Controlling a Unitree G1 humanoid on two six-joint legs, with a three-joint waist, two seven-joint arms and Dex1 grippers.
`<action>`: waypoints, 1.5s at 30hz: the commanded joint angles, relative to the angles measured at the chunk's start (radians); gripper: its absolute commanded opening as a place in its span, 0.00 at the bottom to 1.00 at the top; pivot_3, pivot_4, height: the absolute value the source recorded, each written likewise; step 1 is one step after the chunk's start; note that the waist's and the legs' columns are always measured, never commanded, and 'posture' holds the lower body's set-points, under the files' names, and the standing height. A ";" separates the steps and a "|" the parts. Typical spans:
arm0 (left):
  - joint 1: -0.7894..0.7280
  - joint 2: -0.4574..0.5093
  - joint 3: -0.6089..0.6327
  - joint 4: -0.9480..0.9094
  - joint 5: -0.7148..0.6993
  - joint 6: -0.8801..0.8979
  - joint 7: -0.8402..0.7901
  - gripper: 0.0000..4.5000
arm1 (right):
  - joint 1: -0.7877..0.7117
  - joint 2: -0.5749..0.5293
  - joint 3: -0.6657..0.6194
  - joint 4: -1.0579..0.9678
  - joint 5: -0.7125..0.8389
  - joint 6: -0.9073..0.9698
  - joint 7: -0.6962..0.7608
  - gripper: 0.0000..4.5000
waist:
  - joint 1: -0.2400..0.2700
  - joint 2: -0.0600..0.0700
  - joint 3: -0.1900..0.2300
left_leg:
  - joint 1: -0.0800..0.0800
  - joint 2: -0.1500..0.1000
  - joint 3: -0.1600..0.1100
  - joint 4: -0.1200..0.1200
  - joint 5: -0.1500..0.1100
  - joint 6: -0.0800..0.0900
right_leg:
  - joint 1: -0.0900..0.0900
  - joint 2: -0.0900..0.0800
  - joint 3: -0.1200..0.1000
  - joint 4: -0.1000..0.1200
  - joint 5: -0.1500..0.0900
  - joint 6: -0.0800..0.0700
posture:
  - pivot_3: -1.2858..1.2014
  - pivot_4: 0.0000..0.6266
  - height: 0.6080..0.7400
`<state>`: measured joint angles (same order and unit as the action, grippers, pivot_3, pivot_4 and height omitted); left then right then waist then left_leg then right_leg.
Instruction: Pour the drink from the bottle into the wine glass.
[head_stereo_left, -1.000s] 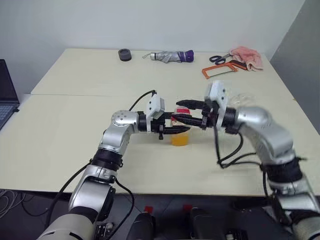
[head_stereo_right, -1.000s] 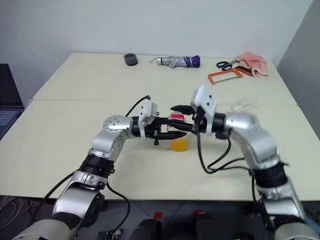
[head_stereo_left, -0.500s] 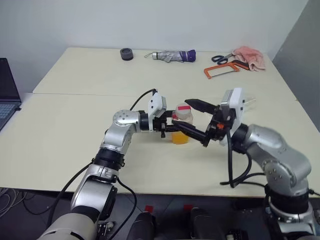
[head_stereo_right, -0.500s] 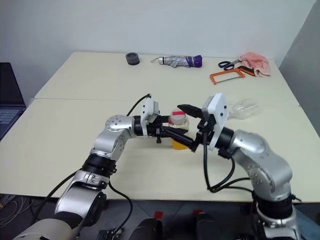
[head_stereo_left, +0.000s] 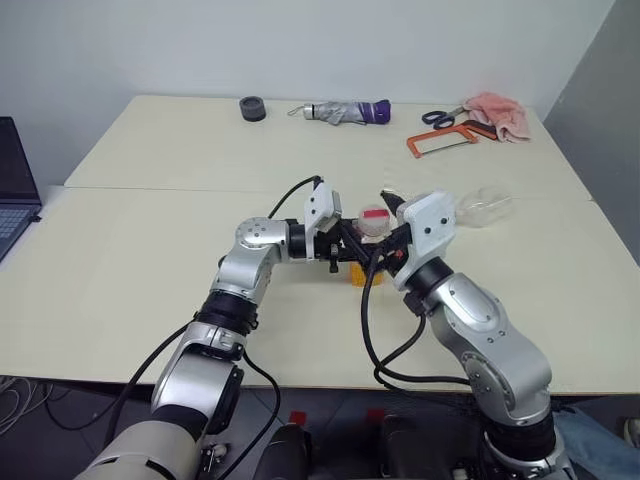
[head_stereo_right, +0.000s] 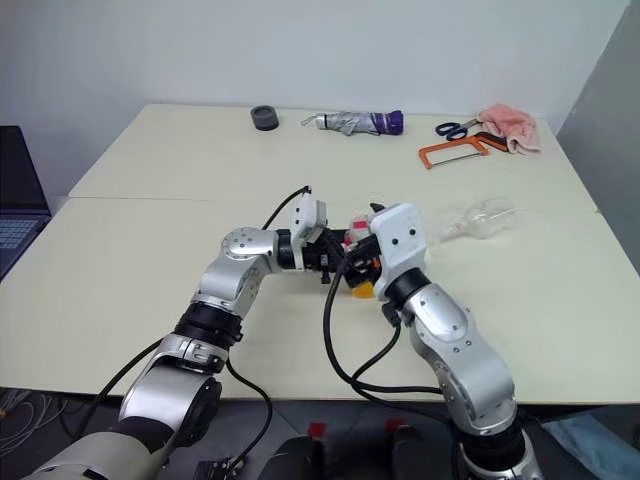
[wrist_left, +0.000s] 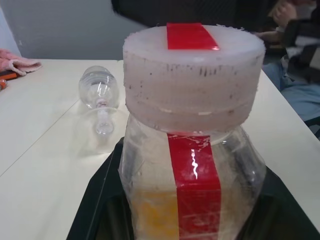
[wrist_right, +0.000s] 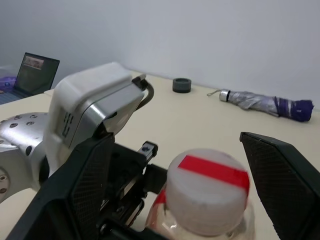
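Your left end effector (head_stereo_left: 350, 246) clenches the light, slick bottle (wrist_left: 192, 145) — right end effector (wrist_right: 165, 190) released; grip the ridged cap (wrist_right: 207, 190).

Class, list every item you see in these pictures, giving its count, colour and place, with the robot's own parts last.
bottle: one, clear, pale red-striped cap, table middle
drink: orange, in bottle
wine glass: one, clear, lying on its side, right of bottle
umbrella: one, grey and purple, far edge
tape roll: one, dark, far edge
hacksaw: one, orange, far right
scissors: one, dark
cloth: one, pink
laptop: one, left
left gripper: shut on bottle
right gripper: open around cap
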<state>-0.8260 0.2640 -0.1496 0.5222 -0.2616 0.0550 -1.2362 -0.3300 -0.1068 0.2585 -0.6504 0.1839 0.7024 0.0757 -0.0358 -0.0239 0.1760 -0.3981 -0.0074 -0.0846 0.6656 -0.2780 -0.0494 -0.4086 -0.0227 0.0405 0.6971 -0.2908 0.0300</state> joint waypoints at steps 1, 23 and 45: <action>-0.037 -0.012 0.005 -0.016 -0.003 -0.024 -0.007 0.41 | 0.002 0.026 -0.005 -0.010 -0.035 -0.035 -0.035 0.95 | 0.000 0.000 0.000 | 0.000 0.000 0.000 0.000 0.000 0.000 | 0.000 0.000 0.000 0.000 0.000 0.000 | 0.52 0.24 1.00; -0.035 0.016 0.008 -0.031 -0.021 0.005 -0.071 0.41 | -0.052 -0.089 -0.053 0.132 0.108 -0.188 0.353 0.43 | -0.007 0.000 0.000 | 0.000 -0.001 0.001 0.000 -0.001 0.001 | 0.000 0.000 0.000 0.000 0.000 0.000 | 0.52 0.24 1.00; 0.006 0.067 0.033 -0.120 -0.049 0.047 -0.096 0.40 | -0.109 -0.261 -0.149 0.015 0.284 -0.047 0.466 0.89 | -0.014 0.000 0.000 | 0.001 0.001 -0.002 0.001 -0.002 0.004 | 0.001 0.000 -0.001 0.000 0.000 0.000 | 0.52 0.24 1.00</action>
<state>-0.8077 0.3265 -0.1377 0.4158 -0.3021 0.1026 -1.3586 -0.4208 -0.3863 0.0742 -0.5683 0.4928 0.7032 0.5770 -0.0501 -0.0236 0.1762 -0.3971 -0.0062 -0.0860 0.6662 -0.2800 -0.0458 -0.4071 -0.0226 0.0400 0.6973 -0.2908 0.0299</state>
